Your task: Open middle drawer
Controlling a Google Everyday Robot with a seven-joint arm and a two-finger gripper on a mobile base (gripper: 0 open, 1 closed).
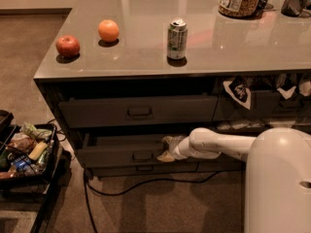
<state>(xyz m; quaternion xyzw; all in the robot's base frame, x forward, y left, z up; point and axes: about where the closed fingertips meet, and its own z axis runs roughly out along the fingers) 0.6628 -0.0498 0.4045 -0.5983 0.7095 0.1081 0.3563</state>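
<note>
The middle drawer (112, 155) stands a little out from the table (136, 57), its front edge forward of the top drawer (97, 111). The hand (167, 148) is at this front, just right of the handle (143, 155); it is about half open. On the floor (160, 208) in front lies a cable (160, 180). A basket (29, 152) stands at the left.

Feed: I've got just the one camera view.
Vantage: I'm up high, looking down past the robot's white body (277, 178) at lower right.
Facing: towards the counter (146, 57) and its drawer fronts.
Range: close.
Gripper: the gripper (167, 148) sits mid-frame, at the middle drawer (116, 155).
</note>
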